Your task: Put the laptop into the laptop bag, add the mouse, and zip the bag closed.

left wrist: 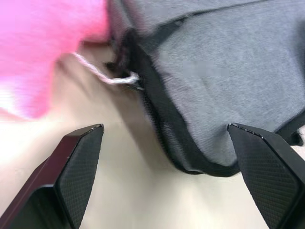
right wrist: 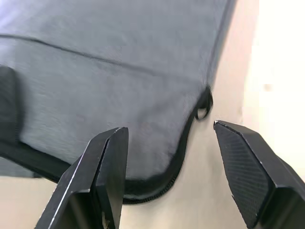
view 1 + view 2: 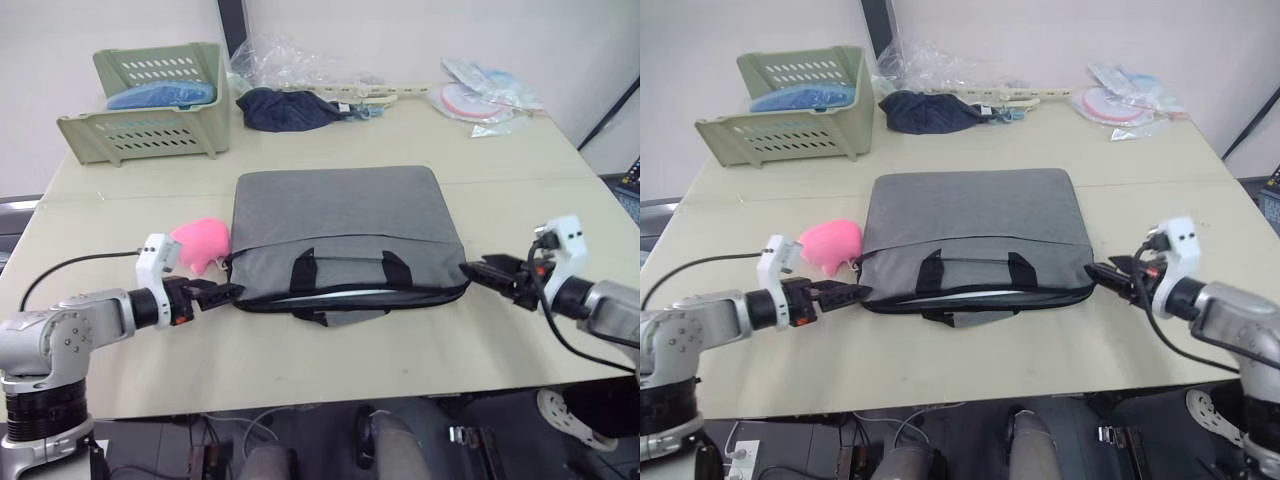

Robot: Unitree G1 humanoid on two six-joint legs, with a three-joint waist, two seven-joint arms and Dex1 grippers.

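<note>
Both grippers, left [image 3: 228,292] and right [image 3: 470,270], jaws released, flank the laptop bag [image 3: 340,225]; a clumsy zipper pull risks dragging it across the bench [image 3: 300,350].

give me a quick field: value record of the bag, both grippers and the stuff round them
bag: grey laptop bag flat on the table, near edge gaping, a pale strip showing inside
left gripper: open, at the bag's left near corner
right gripper: open, at the bag's right near corner
zipper pull: with a pale cord, at the left corner
pink lump: beside the bag's left edge
far side: green basket, dark cloth
</note>
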